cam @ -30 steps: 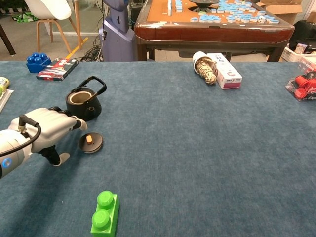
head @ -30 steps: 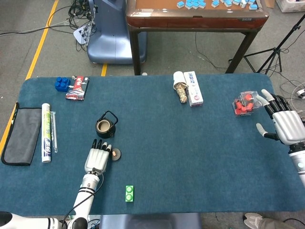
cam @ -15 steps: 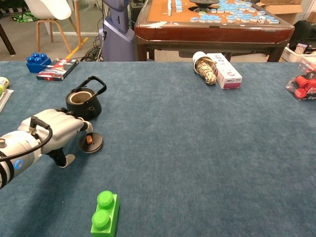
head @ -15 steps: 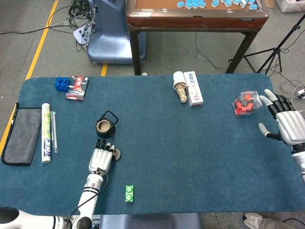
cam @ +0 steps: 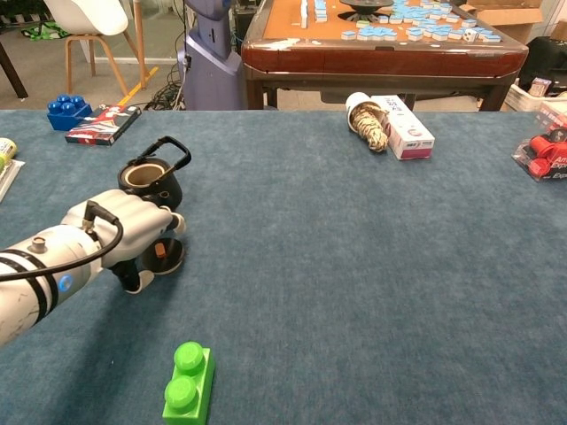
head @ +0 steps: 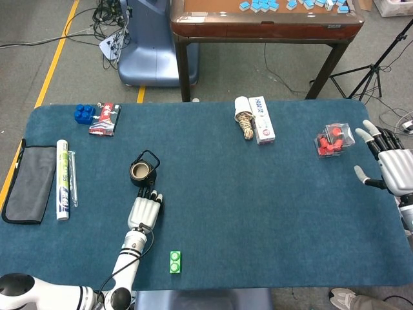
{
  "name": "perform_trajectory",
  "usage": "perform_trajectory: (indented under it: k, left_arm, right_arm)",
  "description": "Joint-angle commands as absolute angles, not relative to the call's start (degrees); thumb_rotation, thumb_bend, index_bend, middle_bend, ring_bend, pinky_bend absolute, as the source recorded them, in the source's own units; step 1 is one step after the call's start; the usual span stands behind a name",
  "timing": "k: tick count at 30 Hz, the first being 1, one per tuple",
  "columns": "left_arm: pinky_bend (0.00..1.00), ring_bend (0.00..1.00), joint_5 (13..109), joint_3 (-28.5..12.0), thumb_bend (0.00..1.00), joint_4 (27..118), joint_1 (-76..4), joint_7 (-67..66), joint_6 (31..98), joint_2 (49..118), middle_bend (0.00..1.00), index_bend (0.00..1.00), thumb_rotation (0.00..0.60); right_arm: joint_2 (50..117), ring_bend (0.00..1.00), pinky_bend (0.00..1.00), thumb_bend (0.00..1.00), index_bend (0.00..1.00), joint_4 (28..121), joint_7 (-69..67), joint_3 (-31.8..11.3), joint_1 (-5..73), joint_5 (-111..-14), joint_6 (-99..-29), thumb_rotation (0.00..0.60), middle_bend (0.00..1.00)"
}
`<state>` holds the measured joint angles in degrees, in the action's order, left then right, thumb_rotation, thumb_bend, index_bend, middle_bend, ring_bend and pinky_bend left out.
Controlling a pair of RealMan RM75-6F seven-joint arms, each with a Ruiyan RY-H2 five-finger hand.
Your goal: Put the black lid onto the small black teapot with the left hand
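The small black teapot (head: 142,170) (cam: 151,182) stands uncovered on the blue table, its handle up. Just in front of it lies the black lid (cam: 166,255) with an orange knob. My left hand (head: 145,210) (cam: 133,235) is directly above the lid: its fingers reach over it and the thumb hangs on the near side. The head view hides the lid under the hand. I cannot see a grip on the lid, which still rests on the table. My right hand (head: 393,169) hovers at the table's right edge with fingers spread and holds nothing.
A green brick (head: 175,261) (cam: 188,382) lies near the front edge. At the left are a grey cloth (head: 30,184), a tube (head: 62,179), a blue brick (head: 84,113) and a red packet (head: 106,119). A rope roll (head: 244,123), white box (head: 262,119) and clear box of red pieces (head: 331,140) sit at the back.
My left hand has slid to the right and forward, from beside the lid to over it. The right hand has drifted slightly towards the right edge.
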<state>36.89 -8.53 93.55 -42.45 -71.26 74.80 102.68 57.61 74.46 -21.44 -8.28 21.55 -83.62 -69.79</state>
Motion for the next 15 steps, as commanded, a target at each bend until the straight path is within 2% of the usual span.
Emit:
perform_trajectory:
  k: [1,7,15]
  left_arm:
    - [0.00,0.00,36.5,-8.6,0.37,93.3,-42.9,-71.0,74.4,102.5,0.15,0.16,0.600]
    - [0.00,0.00,36.0,-8.1,0.37,93.5,-43.3,-70.4,74.4,101.9,0.15,0.16,0.600]
    - [0.00,0.00,37.0,-6.8,0.37,94.1,-43.3,-69.0,75.2,101.4,0.15,0.25,0.600]
  right_arm:
    - [57.6,0.00,0.00,0.39,0.00,74.3,-21.5,-8.4,21.6,-83.5,-69.7,0.600,0.00]
    - [57.8,0.00,0.00,0.39,0.00,74.5,-21.1,-8.4,21.7,-83.6,-69.9,0.600,0.00]
    - [57.7,0.00,0.00,0.39,0.00,75.1,-20.6,-8.4,21.6,-83.6,-70.3,0.600,0.00]
